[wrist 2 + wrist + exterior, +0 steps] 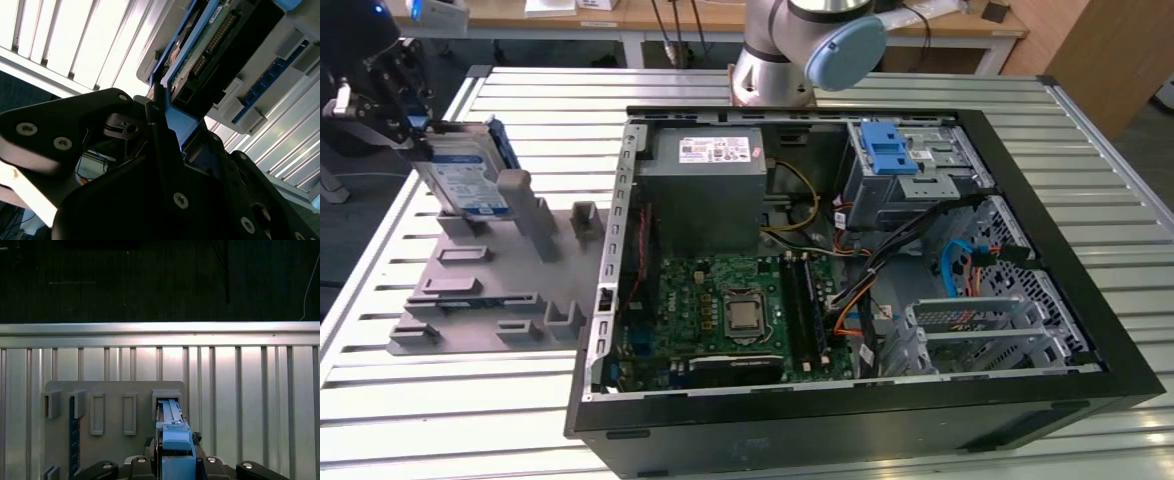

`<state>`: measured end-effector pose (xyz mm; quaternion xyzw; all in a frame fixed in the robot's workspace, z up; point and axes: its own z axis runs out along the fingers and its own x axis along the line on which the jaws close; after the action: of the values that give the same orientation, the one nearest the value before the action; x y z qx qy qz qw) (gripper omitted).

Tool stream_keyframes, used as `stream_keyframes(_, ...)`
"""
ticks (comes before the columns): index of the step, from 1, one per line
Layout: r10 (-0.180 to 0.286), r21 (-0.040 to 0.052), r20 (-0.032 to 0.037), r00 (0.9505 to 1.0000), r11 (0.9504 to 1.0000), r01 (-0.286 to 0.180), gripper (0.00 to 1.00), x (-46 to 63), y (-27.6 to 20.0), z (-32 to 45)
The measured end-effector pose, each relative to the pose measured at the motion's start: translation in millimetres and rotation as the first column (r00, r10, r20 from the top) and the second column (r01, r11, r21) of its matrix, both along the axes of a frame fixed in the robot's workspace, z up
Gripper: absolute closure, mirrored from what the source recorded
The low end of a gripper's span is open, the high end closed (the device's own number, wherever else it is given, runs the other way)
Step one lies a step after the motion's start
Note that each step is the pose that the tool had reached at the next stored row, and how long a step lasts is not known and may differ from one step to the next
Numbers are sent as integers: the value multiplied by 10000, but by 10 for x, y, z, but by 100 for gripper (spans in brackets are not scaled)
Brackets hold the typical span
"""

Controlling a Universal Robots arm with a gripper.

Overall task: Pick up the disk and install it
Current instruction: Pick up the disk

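Gripper (pixel 416 128) stands at the exterior view's far left, over the grey slotted fixture (pixel 480 300). Its fingers (pixel 159 131) are clamped on the disk (pixel 462 176) by the blue side rail. The disk stands on edge directly below the gripper, its lower end seated in a fixture slot. The open computer case (pixel 854 432) lies well apart from the gripper.

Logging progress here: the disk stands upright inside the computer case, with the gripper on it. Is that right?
Not quite. The disk stands upright on the grey fixture plate, outside the computer case, with the gripper on it. The exterior view shows this, at its left.
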<state>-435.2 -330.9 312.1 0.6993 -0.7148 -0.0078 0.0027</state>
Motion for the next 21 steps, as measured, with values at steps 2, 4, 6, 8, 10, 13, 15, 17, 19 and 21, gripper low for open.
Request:
stream_keyframes(2, 0, 1, 3, 10000, 10000, 0, 64, 0, 0, 7)
stream_keyframes(4, 1, 1, 2, 10000, 10000, -1, 64, 0, 0, 14)
stream_keyframes(6, 0, 1, 1, 10000, 10000, 0, 64, 0, 0, 23)
stream_keyframes(8, 0, 1, 3, 10000, 10000, 0, 64, 0, 0, 29)
stream_keyframes(10, 0, 1, 2, 10000, 10000, 0, 64, 0, 0, 34)
stream_keyframes(13, 0, 1, 2, 10000, 10000, 0, 64, 0, 0, 39)
stream_keyframes(15, 0, 1, 2, 10000, 10000, 0, 64, 0, 0, 42)
stream_keyframes(17, 1, 1, 2, 10000, 10000, -1, 64, 0, 0, 45)
stream_keyframes(19, 0, 1, 2, 10000, 10000, 0, 64, 0, 0, 49)
stream_keyframes(21, 0, 0, 1, 10000, 10000, 0, 64, 0, 0, 56)
